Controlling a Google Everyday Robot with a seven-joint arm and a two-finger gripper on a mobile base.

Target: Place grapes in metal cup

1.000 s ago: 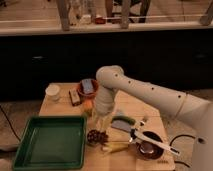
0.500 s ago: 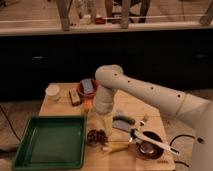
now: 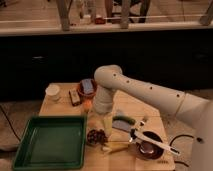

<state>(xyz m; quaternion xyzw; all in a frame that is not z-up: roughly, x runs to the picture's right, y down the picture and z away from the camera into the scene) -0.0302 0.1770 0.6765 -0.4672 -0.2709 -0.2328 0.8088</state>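
The grapes (image 3: 95, 136), a small dark red bunch, lie on the wooden table (image 3: 62, 107) just right of the green tray. My gripper (image 3: 103, 131) hangs from the white arm (image 3: 145, 92) directly over the grapes, at or just above them; its lower end blends with the bunch. A round dark vessel with a shiny inside, which looks like the metal cup (image 3: 147, 148), stands at the table's front right, about a hand's width right of the grapes. A silver utensil (image 3: 150, 140) lies across it.
A green tray (image 3: 50, 142) fills the front left. A brown bowl (image 3: 87, 89) with a blue thing, a white cup (image 3: 52, 91), a small brown block (image 3: 75, 98) and an orange fruit (image 3: 88, 105) stand at the back left. A green item (image 3: 125, 120) and a yellow item (image 3: 118, 147) lie near the grapes.
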